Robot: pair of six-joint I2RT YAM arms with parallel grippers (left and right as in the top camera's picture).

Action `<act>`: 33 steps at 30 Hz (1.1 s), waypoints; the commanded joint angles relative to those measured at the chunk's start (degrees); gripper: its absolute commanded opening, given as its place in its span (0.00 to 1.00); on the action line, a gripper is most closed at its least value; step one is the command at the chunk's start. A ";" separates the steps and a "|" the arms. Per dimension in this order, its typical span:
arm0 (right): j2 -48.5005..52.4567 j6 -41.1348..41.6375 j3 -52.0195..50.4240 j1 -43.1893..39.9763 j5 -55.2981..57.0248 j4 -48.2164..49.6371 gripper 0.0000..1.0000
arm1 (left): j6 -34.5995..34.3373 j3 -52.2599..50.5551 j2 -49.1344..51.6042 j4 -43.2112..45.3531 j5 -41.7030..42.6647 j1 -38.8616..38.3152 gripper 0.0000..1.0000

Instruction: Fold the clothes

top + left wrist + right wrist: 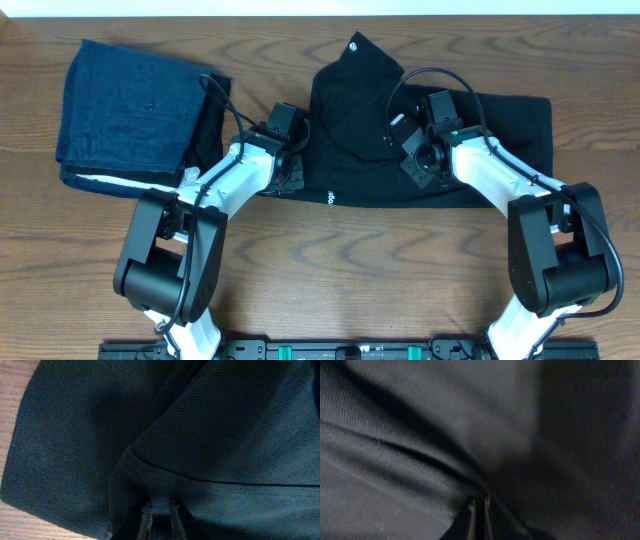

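Note:
The black shirt (370, 120) lies across the middle of the table, partly folded, with a flap raised toward the back and small white logo marks near its top and front hem. My left gripper (296, 160) is at the shirt's left edge, slightly open over its mesh fabric (160, 510). My right gripper (415, 150) is over the shirt's middle, nearly shut over a fold of the fabric (479, 505). Black cloth fills both wrist views.
A folded dark-blue denim-like garment (130, 105) with a white edge lies at the back left, close to the left arm. Bare wooden table (380, 260) lies in front of the shirt. A dark rail (340, 350) runs along the front edge.

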 commanded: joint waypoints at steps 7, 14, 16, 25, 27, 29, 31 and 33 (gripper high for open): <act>0.66 -0.70 -0.20 -0.76 1.03 0.94 0.31 | 0.57 -0.42 0.44 -0.20 -0.02 0.31 0.17; -0.37 4.87 1.09 -2.40 0.96 5.27 0.29 | 0.57 -0.42 0.44 -0.20 -0.02 0.31 0.17; -1.49 6.80 2.38 -2.71 0.90 5.07 0.29 | 0.57 -0.42 0.44 -0.20 -0.02 0.31 0.17; -10.29 6.91 4.42 -2.91 0.76 -8.98 0.27 | 0.57 -0.42 0.44 -0.20 -0.02 0.31 0.17; -12.07 6.86 4.37 -2.91 0.76 -14.14 0.29 | 0.57 -0.42 0.44 -0.15 -0.04 0.31 0.17; -12.37 6.34 4.35 -2.91 0.79 -18.14 0.31 | 0.55 -0.42 0.44 0.00 -0.02 0.31 0.17; -11.74 5.01 3.67 -2.91 0.79 -20.04 0.33 | 0.55 -0.42 0.44 0.09 -0.02 0.31 0.17; -10.88 3.58 2.29 -2.91 0.81 -19.80 0.34 | 0.55 -0.42 0.44 0.04 -0.02 0.31 0.17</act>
